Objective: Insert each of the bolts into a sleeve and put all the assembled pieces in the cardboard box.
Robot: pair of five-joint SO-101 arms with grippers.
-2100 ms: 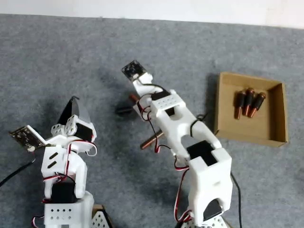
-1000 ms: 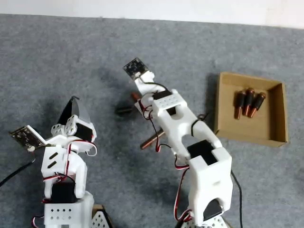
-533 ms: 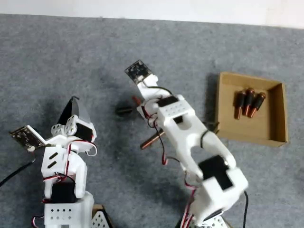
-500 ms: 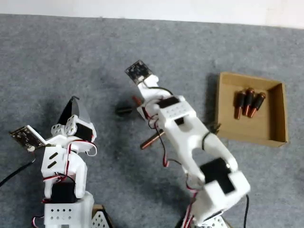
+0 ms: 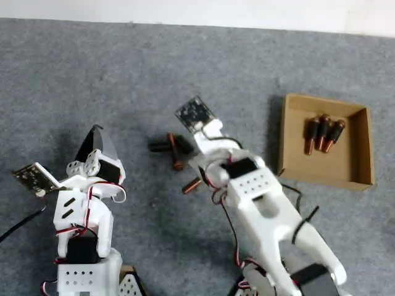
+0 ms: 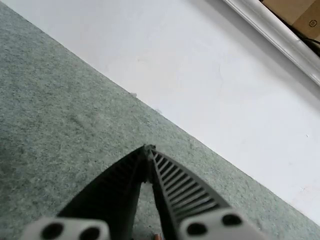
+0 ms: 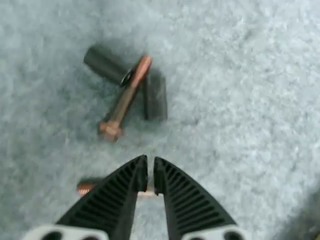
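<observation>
Two dark sleeves (image 7: 105,65) (image 7: 156,97) and a copper bolt (image 7: 125,97) lie touching in a small cluster on the grey carpet; in the high view the cluster is the sleeve (image 5: 159,147) and the bolt (image 5: 175,152). My right gripper (image 7: 150,172) hovers just short of them, shut and holding nothing. A second bolt (image 7: 87,187) lies on the carpet beneath its fingers, the same bolt (image 5: 192,185) beside the right arm. My left gripper (image 5: 95,137) is shut and empty at the lower left, its tips (image 6: 149,150) pointing toward the white wall.
A cardboard box (image 5: 358,179) sits on the right with three assembled pieces (image 5: 323,134) inside. The carpet's far edge meets a white floor strip (image 5: 197,12). Open carpet lies between the cluster and the left arm.
The right arm has drawn back toward its base and to the right, uncovering the bolt and sleeves it stood over. The left arm has not moved.
</observation>
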